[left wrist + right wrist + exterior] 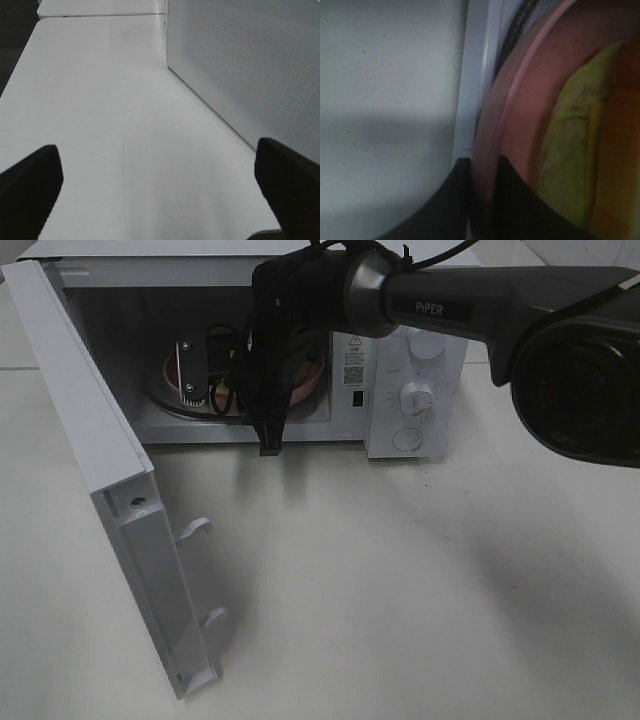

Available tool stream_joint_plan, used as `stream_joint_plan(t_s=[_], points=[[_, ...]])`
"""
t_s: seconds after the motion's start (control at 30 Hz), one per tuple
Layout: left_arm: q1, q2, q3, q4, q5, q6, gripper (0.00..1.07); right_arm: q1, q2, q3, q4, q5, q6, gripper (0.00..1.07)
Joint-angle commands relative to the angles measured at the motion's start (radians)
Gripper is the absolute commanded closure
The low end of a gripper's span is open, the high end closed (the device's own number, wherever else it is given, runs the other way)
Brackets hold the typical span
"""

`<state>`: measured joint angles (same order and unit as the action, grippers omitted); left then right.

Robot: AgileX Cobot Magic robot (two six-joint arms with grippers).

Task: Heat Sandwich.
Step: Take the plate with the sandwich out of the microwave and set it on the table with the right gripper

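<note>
The sandwich shows its pale green-yellow filling and lies on the round pink plate, which sits inside the open microwave. My right gripper is shut on the plate's front rim, one dark finger on each side of it. In the exterior high view the right arm reaches into the oven and covers most of the plate; the sandwich is hidden there. My left gripper stands open above the bare table with nothing between its fingers.
The microwave door is swung fully open to the left, its latch hooks pointing out over the table. Its perforated outer face stands close beside my left gripper. The control knobs are on the oven's right panel. The white table spreads in front.
</note>
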<state>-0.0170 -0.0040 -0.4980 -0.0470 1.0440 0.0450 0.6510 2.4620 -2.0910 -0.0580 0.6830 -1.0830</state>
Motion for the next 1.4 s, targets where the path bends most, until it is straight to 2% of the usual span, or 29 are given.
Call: stream_joint_plan(t_s=[0.03, 0.47, 0.87, 1.4], points=[[-0.005, -0.027, 0.003, -0.006, -0.016, -0.008, 0.05, 0.001, 0.005, 0.005, 0.082, 0.077, -0.05, 1.07], [-0.005, -0.027, 0.003, -0.006, -0.016, -0.008, 0.05, 0.001, -0.052, 0.019, 0.092, 0.081, -0.116, 1.07], [-0.005, -0.027, 0.003, -0.006, -0.016, -0.008, 0.05, 0.001, -0.188, 0.219, 0.093, -0.122, -0.254, 1.07], [-0.005, -0.027, 0.003, -0.006, -0.016, -0.008, 0.05, 0.002, -0.32, 0.437, 0.133, -0.199, -0.37, 1.07]])
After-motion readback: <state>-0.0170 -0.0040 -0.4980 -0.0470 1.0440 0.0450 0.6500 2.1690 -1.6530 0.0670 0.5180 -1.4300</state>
